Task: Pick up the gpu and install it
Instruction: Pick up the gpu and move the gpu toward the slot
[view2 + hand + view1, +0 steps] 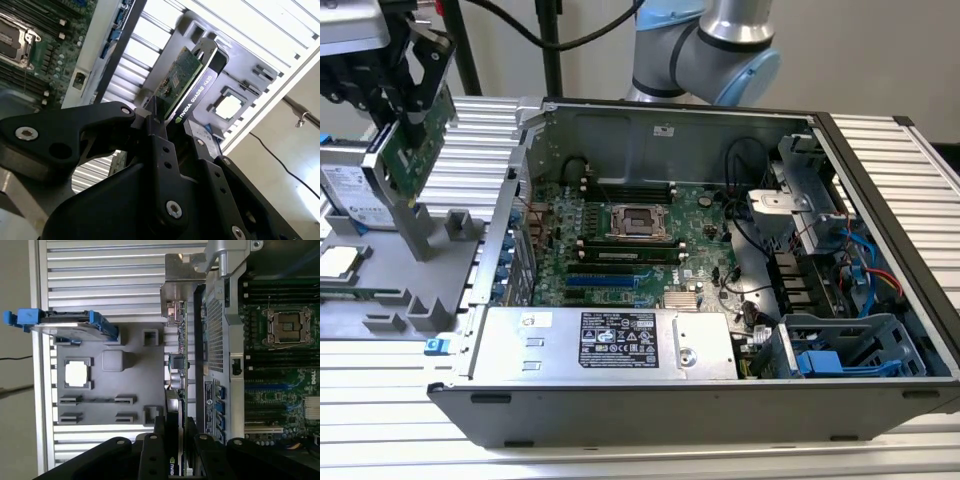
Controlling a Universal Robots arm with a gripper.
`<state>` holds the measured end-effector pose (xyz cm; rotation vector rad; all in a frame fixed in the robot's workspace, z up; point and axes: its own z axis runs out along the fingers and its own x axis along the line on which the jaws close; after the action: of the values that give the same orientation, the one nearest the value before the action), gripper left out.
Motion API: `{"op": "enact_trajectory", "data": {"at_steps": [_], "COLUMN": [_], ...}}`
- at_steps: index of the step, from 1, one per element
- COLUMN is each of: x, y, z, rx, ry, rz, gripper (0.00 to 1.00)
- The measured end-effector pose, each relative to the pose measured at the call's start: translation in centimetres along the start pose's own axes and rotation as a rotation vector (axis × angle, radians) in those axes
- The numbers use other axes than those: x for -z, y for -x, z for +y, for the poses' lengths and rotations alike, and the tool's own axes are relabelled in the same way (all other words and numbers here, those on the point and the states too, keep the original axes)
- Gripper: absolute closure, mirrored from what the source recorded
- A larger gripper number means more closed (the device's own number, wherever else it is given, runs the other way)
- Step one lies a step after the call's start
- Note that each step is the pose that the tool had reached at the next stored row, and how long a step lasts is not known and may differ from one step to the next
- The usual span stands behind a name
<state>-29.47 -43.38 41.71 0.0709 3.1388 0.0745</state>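
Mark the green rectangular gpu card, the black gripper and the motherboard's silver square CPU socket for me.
green gpu card point(420, 150), exterior view, middle of its green face.
black gripper point(172, 119), second wrist view, between its fingertips, shut on the card.
silver CPU socket point(638, 222), exterior view, socket centre.

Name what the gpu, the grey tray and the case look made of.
The gpu: green circuit laminate, matte, with soldered parts; its bracket looks like bare shiny metal.
The tray: matte grey with moulded pockets, probably plastic.
The case: dull grey sheet metal with folded edges, likely steel.
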Motion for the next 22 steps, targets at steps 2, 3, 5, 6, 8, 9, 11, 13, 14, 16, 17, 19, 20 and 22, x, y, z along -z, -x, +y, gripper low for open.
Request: {"op": "enact_trajectory", "data": {"at_steps": [2,3,5,6,8,9,11,13,14,16,17,19,20,22], "x": [-0.01,0.0,0.0,0.0,0.0,0.0,0.0,-0.01,-0.01,-0.01,-0.01,-0.01,-0.01,-0.01], "y": [0.41,0.62,1.07,1.31,1.77,2.0,2.44,2.9,3.13,3.59,3.81,4.25,4.47,4.92], "z": [0.02,0.03,0.05,0.06,0.08,0.09,0.11,0.13,0.14,0.16,0.17,0.19,0.2,0.22], "rx": [0.0,0.0,0.0,0.0,0.0,0.0,0.0,0.0,0.0,0.0,0.0,0.0,0.0,0.0], "ry": [0.0001,0.0,0.0,0.0,-0.0001,0.0,0.0,0.0,-0.0001,0.0,0.0,0.0,0.0,-0.0001], "rz": [-0.0001,0.0,0.0,0.0001,0.0,0.0001,0.0,0.0,0.0,0.0,0.0,0.0,0.0,0.0001], "gripper": [1.0,1.0,1.0,1.0,1.0,1.0,1.0,1.0,1.0,1.0,1.0,1.0,1.0,1.0]}}
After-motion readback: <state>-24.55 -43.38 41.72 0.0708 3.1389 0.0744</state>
